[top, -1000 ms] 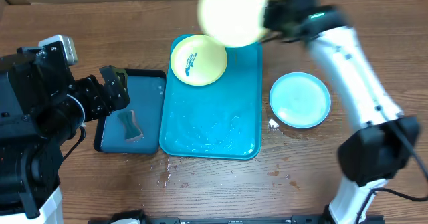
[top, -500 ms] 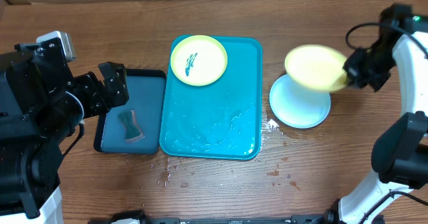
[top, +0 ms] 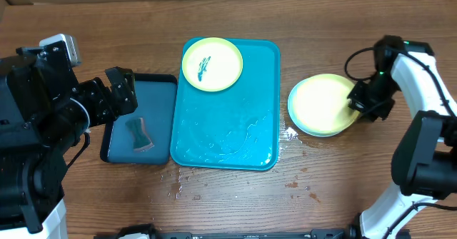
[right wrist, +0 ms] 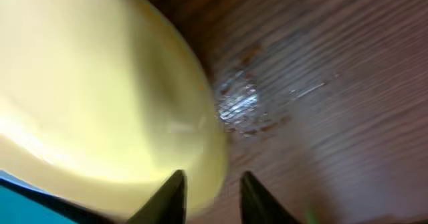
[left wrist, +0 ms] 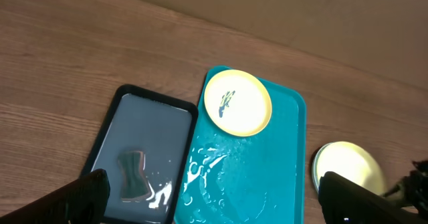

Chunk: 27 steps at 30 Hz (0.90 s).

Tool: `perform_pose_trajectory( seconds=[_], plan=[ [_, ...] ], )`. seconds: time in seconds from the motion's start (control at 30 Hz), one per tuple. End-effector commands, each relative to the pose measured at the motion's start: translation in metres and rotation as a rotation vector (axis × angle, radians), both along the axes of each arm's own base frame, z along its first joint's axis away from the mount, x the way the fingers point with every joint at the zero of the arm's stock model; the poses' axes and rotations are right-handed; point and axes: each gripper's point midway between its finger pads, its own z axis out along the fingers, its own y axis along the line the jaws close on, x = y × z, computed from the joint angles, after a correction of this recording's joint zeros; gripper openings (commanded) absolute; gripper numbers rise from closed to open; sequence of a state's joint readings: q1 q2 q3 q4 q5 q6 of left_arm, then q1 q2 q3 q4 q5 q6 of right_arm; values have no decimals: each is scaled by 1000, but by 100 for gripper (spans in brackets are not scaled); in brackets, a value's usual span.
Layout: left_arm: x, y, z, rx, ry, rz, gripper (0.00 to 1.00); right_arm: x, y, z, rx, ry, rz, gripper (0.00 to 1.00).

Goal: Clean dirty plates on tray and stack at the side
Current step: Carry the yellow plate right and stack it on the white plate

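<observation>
The cyan tray [top: 235, 139] lies mid-table and is wet. A yellow-green rimmed plate [top: 212, 64] with a blue-green scribble sits at its far left corner; it also shows in the left wrist view [left wrist: 237, 103]. A second yellow-green plate [top: 321, 102] rests on the light blue plate [top: 305, 128] on the table right of the tray. My right gripper [top: 360, 100] is at this plate's right edge. In the right wrist view its fingers [right wrist: 210, 197] straddle the plate's rim [right wrist: 87, 90], opening to let it go. My left gripper [top: 121, 89] is open and empty above the black tray.
A smaller black tray [top: 153, 96] lies left of the cyan tray and holds a dark teal scrubber [top: 139, 133] and water. Water drops lie on the wood in front of the cyan tray [top: 175, 185] and beside the blue plate [top: 291, 132].
My right gripper carried the yellow-green plate from above the tray's far end rightwards and down onto the light blue plate. The left arm has not moved.
</observation>
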<state>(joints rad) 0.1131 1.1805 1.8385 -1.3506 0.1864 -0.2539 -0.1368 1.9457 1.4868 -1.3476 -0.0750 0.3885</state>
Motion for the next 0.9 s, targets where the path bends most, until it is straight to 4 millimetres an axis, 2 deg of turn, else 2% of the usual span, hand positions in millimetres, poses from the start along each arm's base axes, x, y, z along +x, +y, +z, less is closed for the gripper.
perform_pose_trajectory(
  seconds=[0.0,0.17,0.33,0.4,0.5,0.6,0.63,0.77,0.87],
  plan=[
    [-1,1,0,24,-2,-9,100,27,25,36,60,-163,137,40],
    [-1,1,0,24,-2,-9,100,60,79,86,166,-363,351,44],
    [-1,1,0,24,-2,-9,100,93,149,139,197,-582,527,48],
    [-1,1,-1,24,-2,-9,100,107,180,151,205,-690,598,51],
    [-1,1,-1,23,1,-9,100,127,213,158,151,-813,669,52],
    [-2,1,-2,23,6,-9,100,148,238,152,57,-905,708,54],
    [-2,1,-2,23,7,-9,100,156,246,144,18,-924,717,56],
    [-3,1,-4,22,14,-10,100,177,268,102,-17,-928,745,63],
    [-5,0,-6,21,26,-10,100,190,274,65,-23,-902,766,71]
  ],
)
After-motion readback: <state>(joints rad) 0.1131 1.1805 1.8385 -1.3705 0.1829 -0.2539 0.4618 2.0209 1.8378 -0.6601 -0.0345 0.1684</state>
